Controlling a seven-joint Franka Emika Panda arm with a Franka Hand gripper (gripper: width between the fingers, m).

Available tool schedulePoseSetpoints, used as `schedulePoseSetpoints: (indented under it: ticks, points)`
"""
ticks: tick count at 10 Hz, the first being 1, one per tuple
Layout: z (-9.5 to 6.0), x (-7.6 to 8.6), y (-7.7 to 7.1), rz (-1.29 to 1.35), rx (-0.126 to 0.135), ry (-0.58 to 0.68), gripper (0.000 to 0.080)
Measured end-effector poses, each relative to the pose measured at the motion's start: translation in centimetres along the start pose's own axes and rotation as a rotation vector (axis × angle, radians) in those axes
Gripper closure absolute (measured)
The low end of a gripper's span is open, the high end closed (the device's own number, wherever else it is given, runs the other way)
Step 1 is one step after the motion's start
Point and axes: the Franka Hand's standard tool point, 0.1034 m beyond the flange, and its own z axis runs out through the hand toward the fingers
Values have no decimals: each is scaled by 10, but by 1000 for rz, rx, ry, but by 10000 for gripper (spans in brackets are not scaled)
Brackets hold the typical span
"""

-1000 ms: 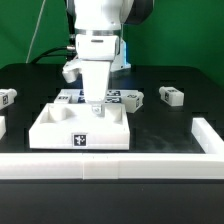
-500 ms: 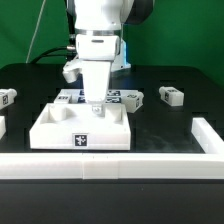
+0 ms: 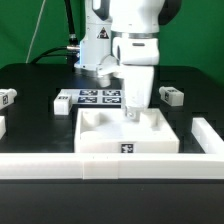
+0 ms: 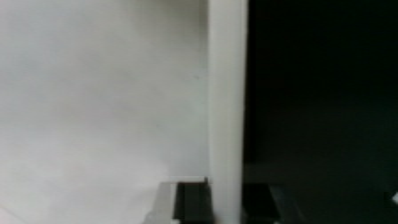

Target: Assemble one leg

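Observation:
My gripper [image 3: 131, 111] is shut on the far rim of the large white square tray [image 3: 100, 142], which lies near the front of the black table. In the wrist view the two dark fingers [image 4: 192, 201] straddle the tray's thin upright rim [image 4: 226, 90], with my gripper [image 4: 226, 203] closed on it. One leg [image 3: 172, 96], a small white block with a marker, lies behind the tray toward the exterior view's right. Another leg [image 3: 8, 97] lies at the far left, and a third [image 3: 64, 102] lies beside the marker board.
The marker board [image 3: 100, 97] lies flat behind the tray. A low white wall [image 3: 60, 165] runs along the table's front and turns back at the right side [image 3: 208, 134]. A green backdrop stands behind the table.
The arm has moved toward the exterior view's right, and the tray has slid right with it. The marker board and a leg beside it are now uncovered.

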Motion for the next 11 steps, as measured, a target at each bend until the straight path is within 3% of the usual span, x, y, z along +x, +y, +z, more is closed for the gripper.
schedulePoseSetpoints:
  ticks: [5, 8, 11]
  points:
    - [-1, 31, 28, 82, -28, 10, 741]
    - [-1, 47, 30, 78, -26, 15, 741]
    - [-1, 49, 30, 69, -26, 16, 741]
